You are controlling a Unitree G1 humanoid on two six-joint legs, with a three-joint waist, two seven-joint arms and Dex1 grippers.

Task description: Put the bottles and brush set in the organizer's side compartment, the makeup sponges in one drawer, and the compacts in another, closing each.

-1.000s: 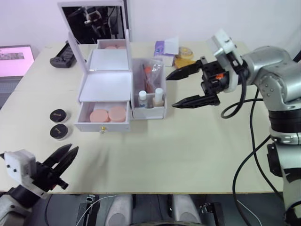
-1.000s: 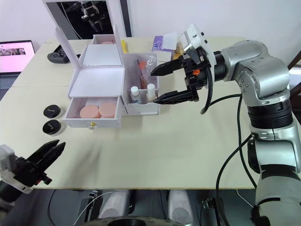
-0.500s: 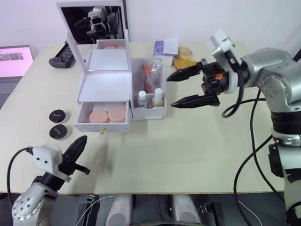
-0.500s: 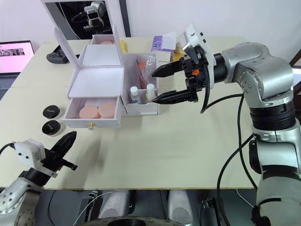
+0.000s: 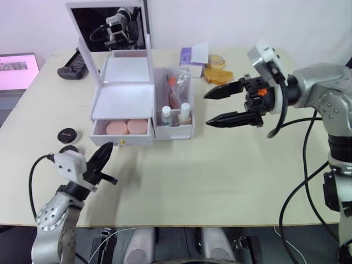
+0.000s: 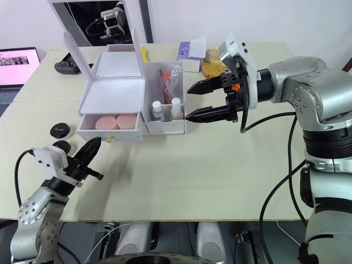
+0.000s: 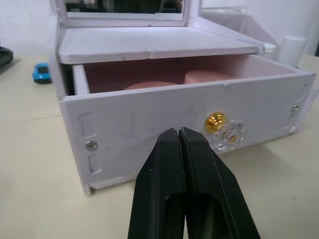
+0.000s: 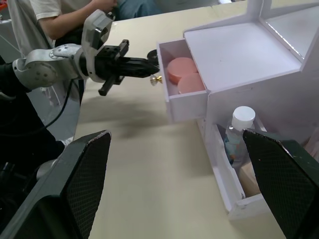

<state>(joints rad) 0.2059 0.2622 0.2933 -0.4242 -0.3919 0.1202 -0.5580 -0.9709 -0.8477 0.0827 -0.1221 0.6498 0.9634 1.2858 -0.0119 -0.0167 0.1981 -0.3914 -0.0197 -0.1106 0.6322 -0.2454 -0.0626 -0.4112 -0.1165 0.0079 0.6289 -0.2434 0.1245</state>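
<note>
The white organizer (image 5: 124,100) stands with its mirror lid up. Its lower drawer (image 7: 149,129) is partly open, with two pink makeup sponges (image 5: 127,127) side by side in it. My left gripper (image 5: 108,147) is shut and empty, its tip right at the drawer front, beside the gold knob (image 7: 215,121). The side compartment (image 5: 175,131) holds both bottles (image 5: 166,114) and the brush set (image 5: 176,88). One black compact (image 5: 67,134) lies left of the organizer, another (image 5: 65,148) is half hidden behind my left wrist. My right gripper (image 5: 207,109) hovers open and empty, right of the compartment.
A purple tissue pack (image 5: 190,55) and a yellow item (image 5: 218,75) lie behind my right gripper. A black controller (image 5: 74,65) and a pink screen (image 5: 16,67) sit at the far left. A person (image 8: 60,15) sits beyond the table in the right wrist view.
My left gripper has closed and come forward to the drawer front, and the drawer has slid partly in. My right gripper has drawn back a little to the right.
</note>
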